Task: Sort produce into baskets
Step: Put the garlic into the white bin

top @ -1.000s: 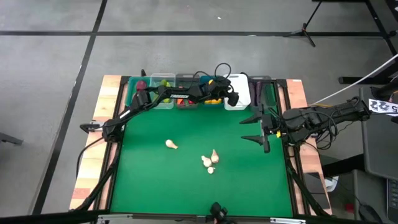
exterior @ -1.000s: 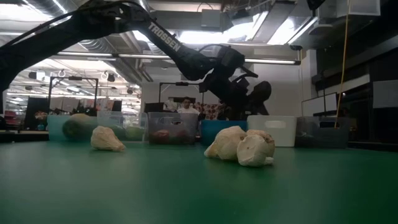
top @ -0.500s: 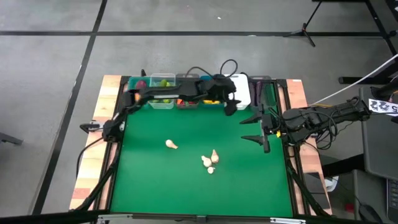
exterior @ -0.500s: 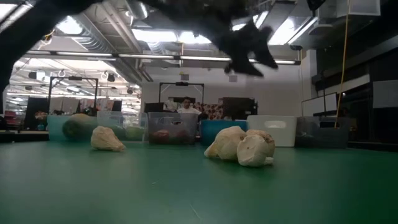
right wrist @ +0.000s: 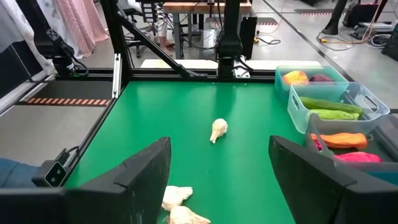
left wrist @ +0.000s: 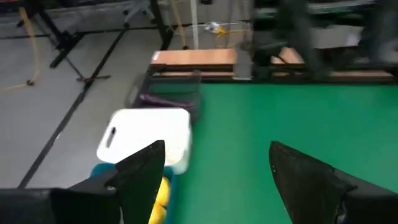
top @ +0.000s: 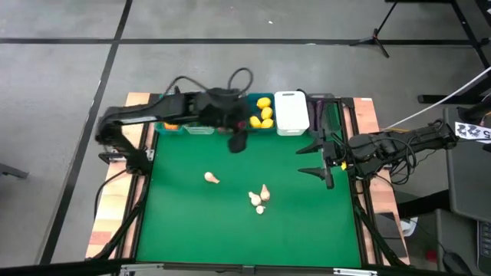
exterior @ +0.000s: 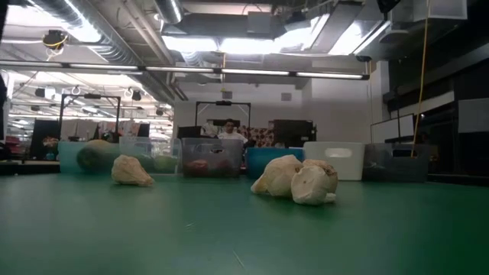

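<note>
Overhead, we see the left gripper hanging above the green mat just in front of the row of bins, its fingers spread apart and holding nothing. The right gripper waits at the mat's right edge, its fingers likewise parted and empty.

Four pieces of whitish garlic remain loose on the mat: one garlic bulb lies alone toward the left, and a cluster of three sits near the middle, well apart from both grippers.

Along the far edge, yellow lemons fill the blue bin, with the white bin just to its right and a dark bin beyond that. From the right wrist we make out green cucumbers in the clear bin and orange carrots in the one beside it. The left arm covers part of the row, so we cannot tell what the bins beneath it hold.

At table height, a person shows in the room behind the bins.
</note>
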`<state>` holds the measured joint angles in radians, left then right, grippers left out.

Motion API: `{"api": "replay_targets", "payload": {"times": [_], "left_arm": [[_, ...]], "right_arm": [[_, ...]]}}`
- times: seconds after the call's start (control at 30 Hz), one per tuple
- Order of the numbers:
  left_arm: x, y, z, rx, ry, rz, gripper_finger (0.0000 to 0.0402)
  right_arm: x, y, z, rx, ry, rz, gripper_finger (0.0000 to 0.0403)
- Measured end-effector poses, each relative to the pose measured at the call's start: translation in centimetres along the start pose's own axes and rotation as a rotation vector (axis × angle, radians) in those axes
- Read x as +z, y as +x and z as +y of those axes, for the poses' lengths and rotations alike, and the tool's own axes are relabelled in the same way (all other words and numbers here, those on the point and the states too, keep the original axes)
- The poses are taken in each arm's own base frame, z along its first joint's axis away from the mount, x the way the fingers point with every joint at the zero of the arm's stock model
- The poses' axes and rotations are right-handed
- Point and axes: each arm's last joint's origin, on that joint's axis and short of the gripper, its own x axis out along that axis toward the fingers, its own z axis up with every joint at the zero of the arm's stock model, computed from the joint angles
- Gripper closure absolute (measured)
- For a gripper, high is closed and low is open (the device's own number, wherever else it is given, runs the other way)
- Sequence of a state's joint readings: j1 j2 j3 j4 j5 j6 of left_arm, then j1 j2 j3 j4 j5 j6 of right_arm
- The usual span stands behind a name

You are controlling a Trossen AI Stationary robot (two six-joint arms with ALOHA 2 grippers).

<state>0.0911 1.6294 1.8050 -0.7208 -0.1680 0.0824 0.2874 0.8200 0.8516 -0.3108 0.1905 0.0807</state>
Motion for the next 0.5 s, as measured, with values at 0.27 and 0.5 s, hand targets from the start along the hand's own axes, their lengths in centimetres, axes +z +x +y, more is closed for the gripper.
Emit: {"api": "replay_targets", "payload": {"times": [0.27,0.5], "left_arm": [[-4.8,-4.4,-3.5,-0.075,0.034,0.030,0.0119],[-11.2,-4.5,-6.0,-0.128,-0.017,0.050,0.0119]], "right_arm": [[0.0,0.0,0.0,0.000,-0.004,0.003,0.0134],[0.0,0.0,0.0,0.000,-0.007,-0.001,0.0134]]}}
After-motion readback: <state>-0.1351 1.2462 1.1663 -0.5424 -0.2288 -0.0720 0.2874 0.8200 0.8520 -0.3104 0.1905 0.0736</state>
